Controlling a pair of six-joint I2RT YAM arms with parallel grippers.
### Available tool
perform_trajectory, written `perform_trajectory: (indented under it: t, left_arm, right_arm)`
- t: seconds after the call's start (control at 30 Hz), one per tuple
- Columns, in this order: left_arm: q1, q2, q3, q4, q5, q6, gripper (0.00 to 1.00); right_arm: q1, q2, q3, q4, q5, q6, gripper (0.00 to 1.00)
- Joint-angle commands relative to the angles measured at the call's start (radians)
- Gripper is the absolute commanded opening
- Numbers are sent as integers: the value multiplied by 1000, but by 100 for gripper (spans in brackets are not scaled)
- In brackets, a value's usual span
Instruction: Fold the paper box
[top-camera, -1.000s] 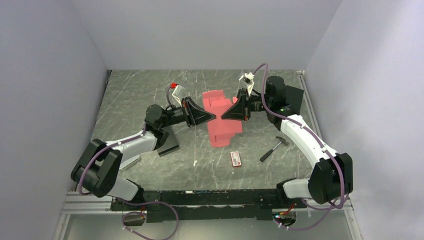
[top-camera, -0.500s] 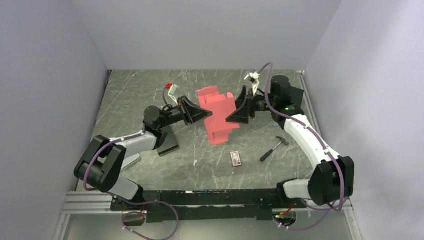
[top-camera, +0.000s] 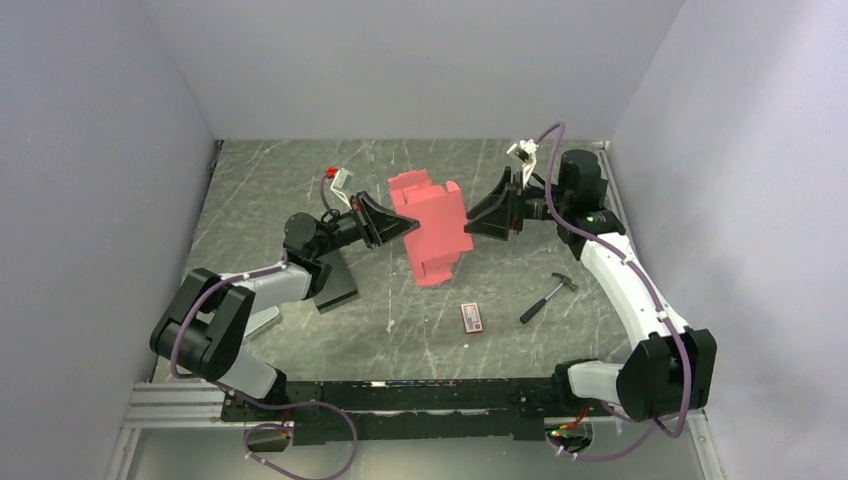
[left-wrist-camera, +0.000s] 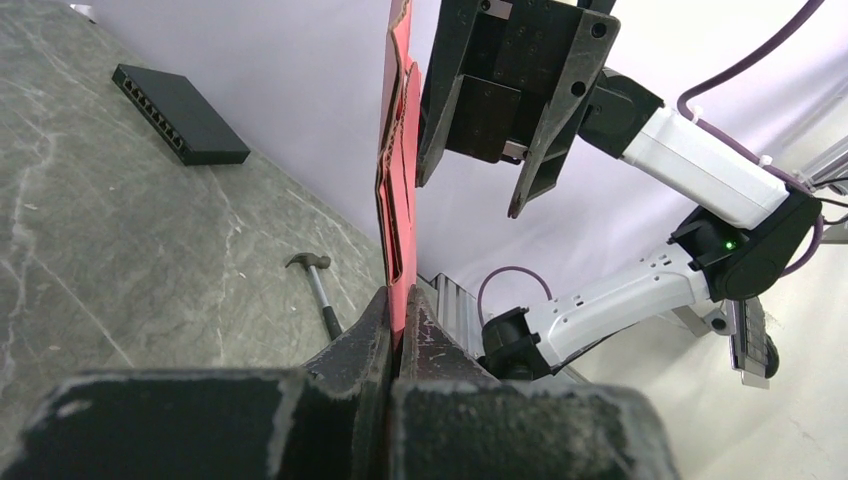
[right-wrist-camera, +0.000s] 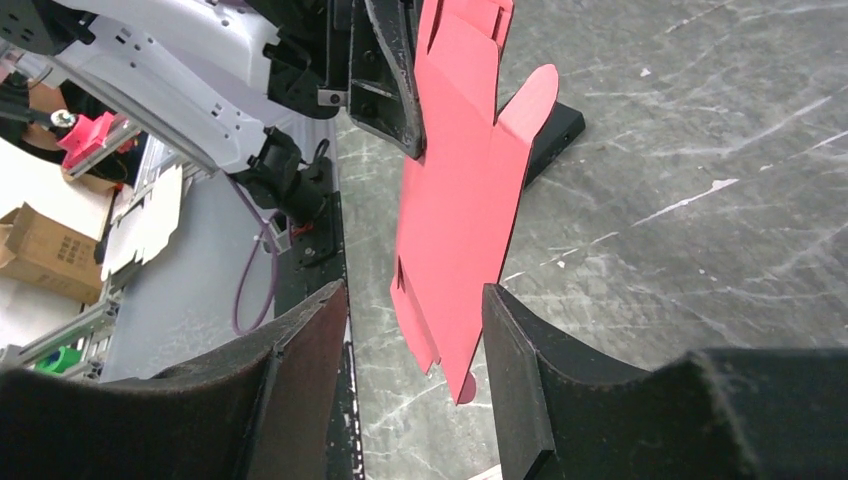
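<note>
The paper box (top-camera: 430, 232) is a red-pink die-cut sheet held upright above the middle of the table. My left gripper (top-camera: 402, 222) is shut on its left edge. In the left wrist view the sheet (left-wrist-camera: 397, 200) rises edge-on out of the closed jaws of that gripper (left-wrist-camera: 401, 318). My right gripper (top-camera: 470, 218) stands open just right of the sheet. In the right wrist view the sheet's lower flaps (right-wrist-camera: 455, 220) hang between the spread fingers of the right gripper (right-wrist-camera: 415, 292) without touching either pad. The left gripper's black fingers (right-wrist-camera: 385, 70) clamp the sheet's far edge.
A small hammer (top-camera: 548, 297) lies on the table at the right, and a red-and-white packet (top-camera: 472, 318) lies nearer the front. A flat black box (top-camera: 335, 283) sits beside the left arm. Another black box (left-wrist-camera: 180, 115) lies by the right wall.
My right gripper let go of the sheet, opened and drew back to the right. The left gripper moved the sheet slightly left.
</note>
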Motion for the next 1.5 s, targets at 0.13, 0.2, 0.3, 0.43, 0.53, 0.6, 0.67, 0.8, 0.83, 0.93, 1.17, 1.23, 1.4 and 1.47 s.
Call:
perform_trajectory:
  t: [0.13,0.2,0.3,0.43,0.53,0.6,0.67,0.8,0.83,0.93,1.17,1.23,1.4,1.47]
  left_arm:
    - [-1,18,13,92,-2,-33,0]
    - [-1,21,15,99,-1,-37,0]
    - [-1,17,12,87,-4,-30,0]
    - [0,11,7,88,-4,-27,0]
    - [-1,3,3,79,-7,-23,0]
    - [-1,7,5,84,-5,-26,0]
    - [0,15,9,98,-3,-35,0]
    - [-2,31,11,107,-4,-42,0]
    - [-2,34,11,110,-6,-45,0]
    - [-2,41,10,119,-9,-51,0]
    - [0,12,3,-58,-87,-2,31]
    - [7,-7,-8,-108,-125,8,49]
    - [53,-131,-81,-329,-264,41,92]
    - [67,-195,-97,-443,-308,62,99]
  right_arm:
    - [39,32,67,-69,97,-74,56]
    - [38,34,77,-95,122,-100,56]
    - [30,23,93,-129,137,-132,57]
    - [6,14,95,-149,125,-172,58]
    - [-11,8,94,-153,123,-175,62]
    - [-10,12,79,-127,109,-153,63]
    - [1,23,67,-89,83,-113,61]
    - [44,42,45,-12,33,-33,50]
    - [53,49,45,-7,29,-26,46]
    - [63,62,55,-10,30,-21,26]
    - [56,31,102,-133,166,-130,0]
    - [49,26,123,-183,224,-179,0]
    - [40,7,195,-327,381,-300,0]
    - [50,11,226,-387,421,-359,0]
